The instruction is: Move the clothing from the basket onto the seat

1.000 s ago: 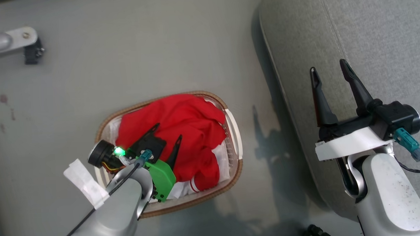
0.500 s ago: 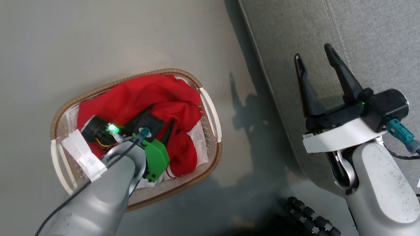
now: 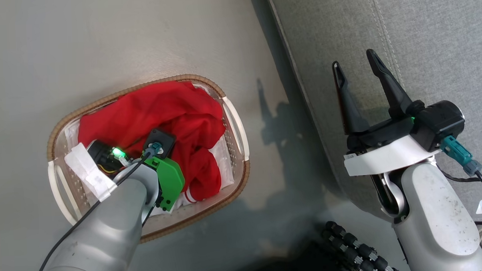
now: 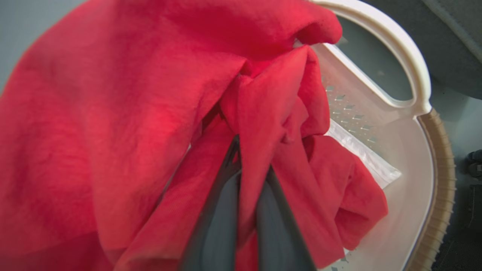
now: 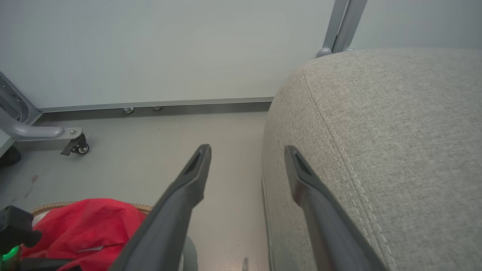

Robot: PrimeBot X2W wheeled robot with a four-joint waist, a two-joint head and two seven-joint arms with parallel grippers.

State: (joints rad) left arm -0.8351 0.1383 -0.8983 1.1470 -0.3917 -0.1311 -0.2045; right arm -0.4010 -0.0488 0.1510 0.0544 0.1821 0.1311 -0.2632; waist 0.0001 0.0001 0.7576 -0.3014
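The basket (image 3: 238, 183) stands on the grey floor left of the seat (image 3: 422, 33). Red clothing (image 3: 160, 110) is heaped inside it over a white liner (image 3: 225, 152). My left arm's wrist (image 3: 158, 143) points down into the heap, and its fingers are buried there. In the left wrist view my left gripper (image 4: 250, 162) is shut on a fold of the clothing (image 4: 113, 113), which is pinched between the two dark fingers (image 4: 222, 214). My right gripper (image 3: 355, 65) hangs open above the seat's left edge, holding nothing. The right wrist view shows the same gripper (image 5: 246, 156), the seat (image 5: 395, 131) and the clothing (image 5: 83, 226).
A black roller wheel of my base stands on the floor at the bottom, between basket and seat. A metal leg with a caster (image 5: 77, 145) stands by the far wall. Bare floor (image 3: 121, 43) stretches beyond the basket.
The camera has shifted, so the whole picture moved. My left gripper has sunk into the red heap and its fingers, open before, are now shut on a fold. The right gripper has come down a little, still open.
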